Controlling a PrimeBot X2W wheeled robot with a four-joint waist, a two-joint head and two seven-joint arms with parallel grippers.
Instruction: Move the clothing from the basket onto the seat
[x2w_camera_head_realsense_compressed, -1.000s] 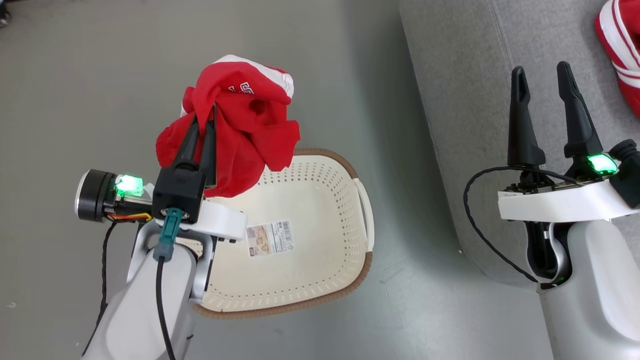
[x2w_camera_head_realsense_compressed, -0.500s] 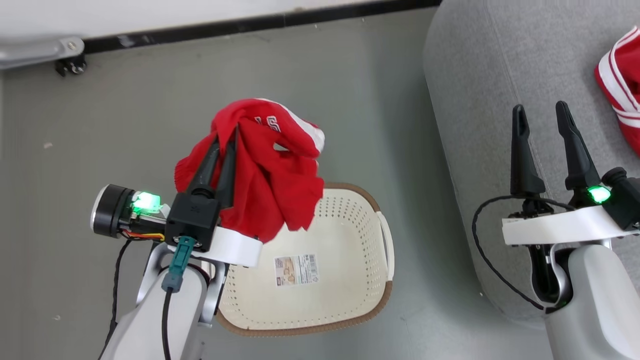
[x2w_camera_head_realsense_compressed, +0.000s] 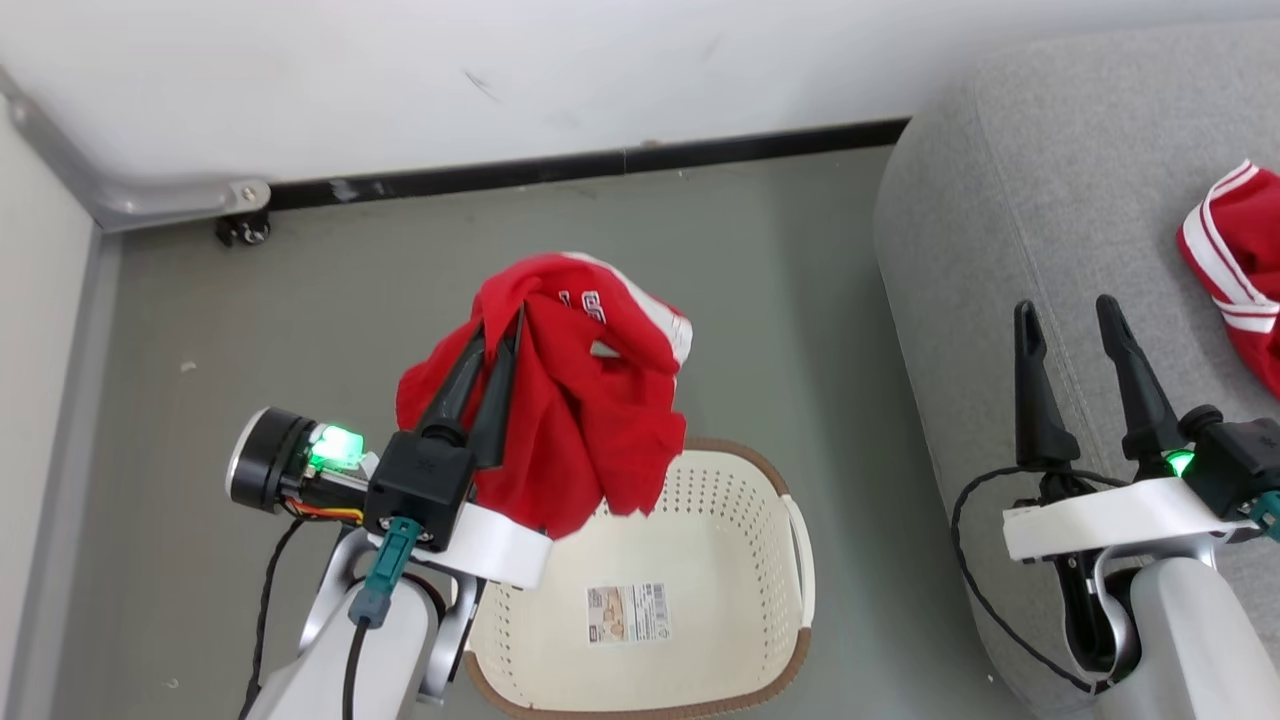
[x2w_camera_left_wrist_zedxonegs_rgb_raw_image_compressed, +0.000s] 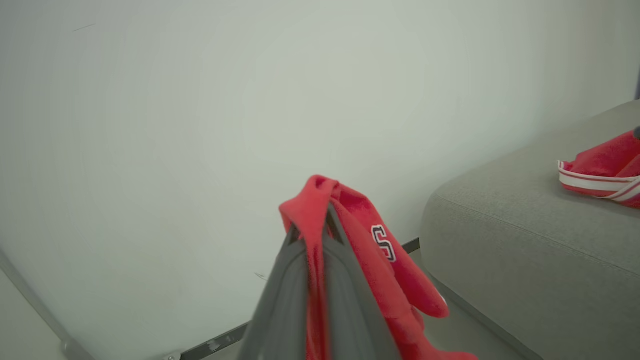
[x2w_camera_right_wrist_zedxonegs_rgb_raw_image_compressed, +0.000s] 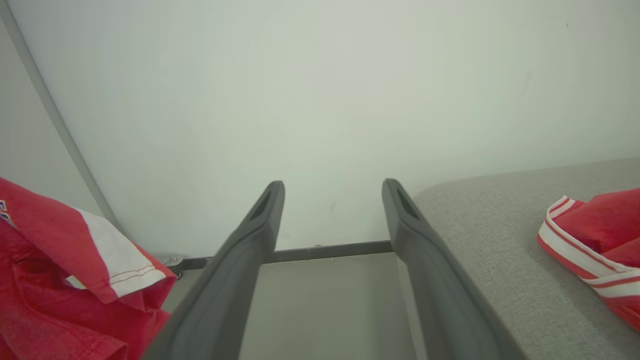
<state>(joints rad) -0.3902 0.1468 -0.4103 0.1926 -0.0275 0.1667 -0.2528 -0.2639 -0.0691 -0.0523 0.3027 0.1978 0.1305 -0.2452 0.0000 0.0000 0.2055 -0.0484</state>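
- Has one piece placed already: the striped garment lies on the seat, toward the right in the head view, clear of both tools.
- Grips the second piece, the lettered garment, in the left tool: fingers clenched together on a fold, the rest draped over them and hanging down.
- Holds that garment lifted free of the basket, above its far rim and the floor, well apart from the seat.
- Shows nothing in the basket except a printed label on its bottom, so the picking looks finished.
- Shows the right tool released, fingers spread wide with nothing between them, poised over the seat's near edge.
- Still to do, by judgement: bring the tools together, close the right one on the garment, let go with the left, and lay it on the seat with the right.
- Judged well past halfway: one garment down, one in the air.
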